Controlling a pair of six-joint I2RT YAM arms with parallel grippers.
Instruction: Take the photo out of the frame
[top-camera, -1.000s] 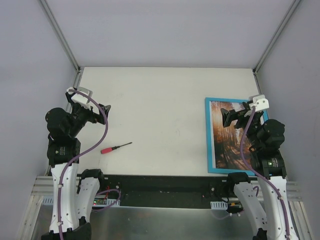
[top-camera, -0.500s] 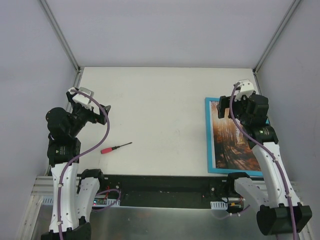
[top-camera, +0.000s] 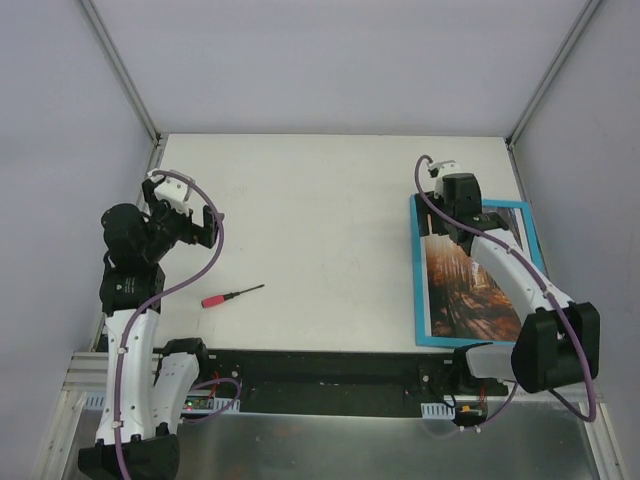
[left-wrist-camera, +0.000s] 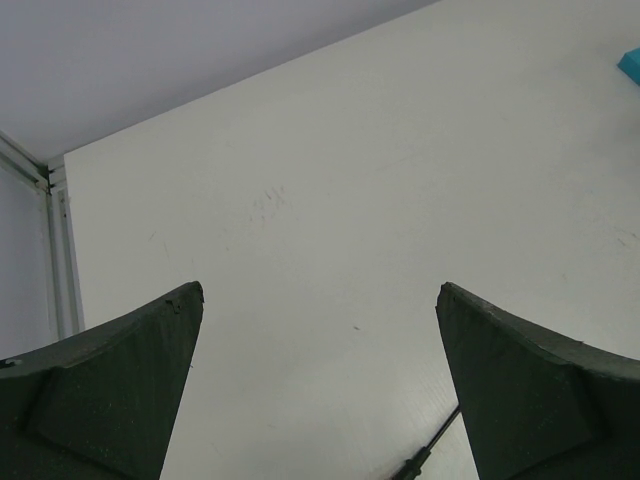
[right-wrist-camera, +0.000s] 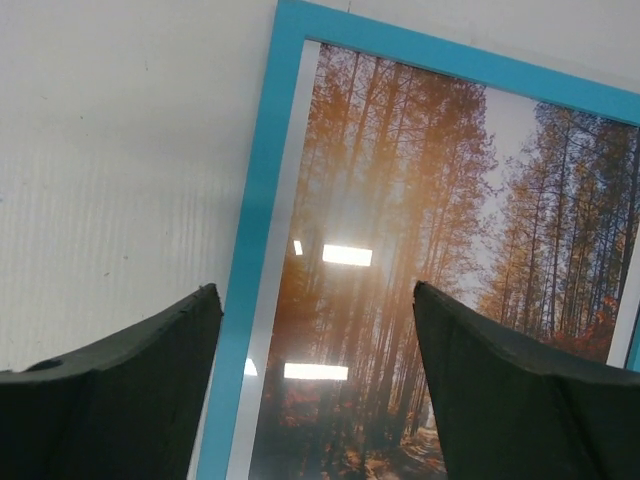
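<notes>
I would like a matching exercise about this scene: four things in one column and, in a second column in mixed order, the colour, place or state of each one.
Column one
1. frame
2. photo
3. screwdriver
4. right tool

Column two
A. shows orange autumn trees and sits inside the frame
B. open, holding nothing, above the frame's far left corner
C. turquoise, lying flat on the right side of the table
D. has a red handle and lies on the left half of the table

Right pairs: 1-C, 2-A, 3-D, 4-B
</notes>
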